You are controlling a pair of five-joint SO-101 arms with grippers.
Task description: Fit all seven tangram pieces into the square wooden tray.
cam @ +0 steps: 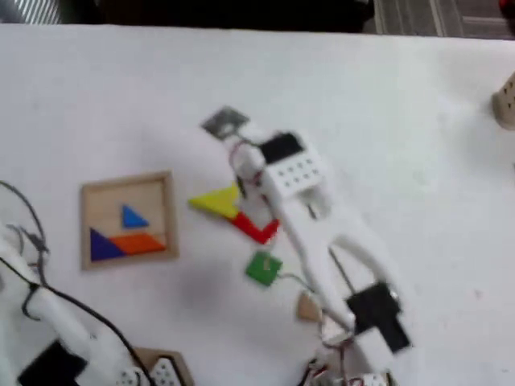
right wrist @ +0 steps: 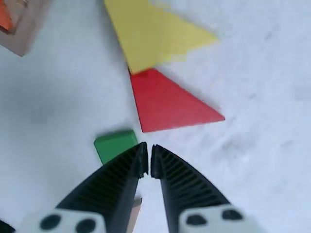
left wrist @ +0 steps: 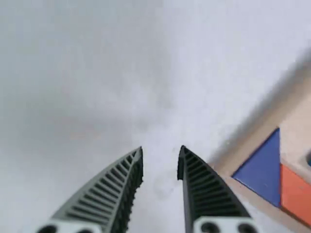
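**A:** Tangram pieces [cam: 138, 242]: three in the tray [cam: 127, 180], red triangle [right wrist: 167, 102] touching yellow triangle [right wrist: 150, 34] on the tabletop [cam: 386, 121] nearby.

**B:** Right jaws nearly together, empty, beside red's corner; left jaws apart. Grabbing red could drag yellow askew.

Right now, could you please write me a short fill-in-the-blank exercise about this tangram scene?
The wooden tray holds ___ pieces.
The piece touching the yellow triangle is ___.
The square piece beside the right pincer is ___.
On the left pincer, the jaws stand ___.
Missing words: three, red, green, open.
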